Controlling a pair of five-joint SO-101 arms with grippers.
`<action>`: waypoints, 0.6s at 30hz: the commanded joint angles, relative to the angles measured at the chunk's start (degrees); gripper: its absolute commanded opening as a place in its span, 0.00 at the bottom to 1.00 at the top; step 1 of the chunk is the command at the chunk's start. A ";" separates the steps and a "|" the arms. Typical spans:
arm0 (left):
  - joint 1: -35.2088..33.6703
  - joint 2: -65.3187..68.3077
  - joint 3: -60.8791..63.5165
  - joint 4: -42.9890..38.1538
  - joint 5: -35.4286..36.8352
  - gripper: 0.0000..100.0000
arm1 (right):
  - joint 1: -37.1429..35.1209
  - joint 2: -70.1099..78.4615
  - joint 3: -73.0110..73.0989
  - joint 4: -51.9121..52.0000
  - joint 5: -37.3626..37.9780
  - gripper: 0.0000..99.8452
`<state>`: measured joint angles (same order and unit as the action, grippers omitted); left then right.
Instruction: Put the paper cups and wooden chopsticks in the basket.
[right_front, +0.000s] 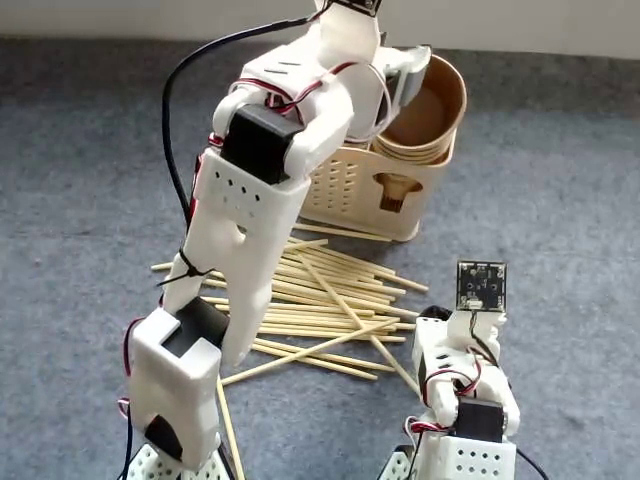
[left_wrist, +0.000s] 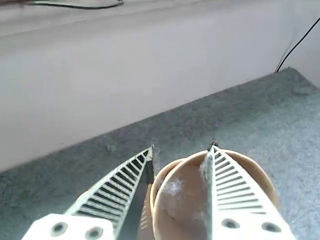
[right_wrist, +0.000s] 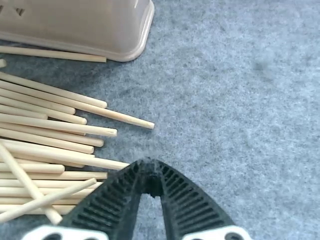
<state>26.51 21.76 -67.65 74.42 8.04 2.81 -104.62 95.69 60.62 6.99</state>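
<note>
Snag risk at the beige slotted basket (right_front: 350, 190).
My left end effector (left_wrist: 182, 146) gapes astride the rim of the brown paper cups (left_wrist: 182, 210), gripping nothing; a crooked retreat could tip them.

Soft, even light covers the grey carpeted surface (right_front: 560, 200); faint shadows lie beside the scattered pale wooden chopsticks (right_wrist: 60, 124); the plain whitish wall (left_wrist: 125, 70) looks bright.
</note>
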 joint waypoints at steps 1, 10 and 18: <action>-0.22 -0.31 2.86 -3.96 0.53 0.18 | 0.57 -0.57 6.11 -1.19 0.70 0.01; -0.48 -0.31 14.11 -14.95 0.00 0.13 | 0.57 -0.57 6.11 -1.19 0.70 0.01; 2.77 -2.86 13.58 -10.73 0.09 0.11 | 0.57 -0.57 6.11 -1.19 0.70 0.01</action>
<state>26.77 21.93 -52.18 60.62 8.04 2.81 -104.62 95.69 60.62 6.99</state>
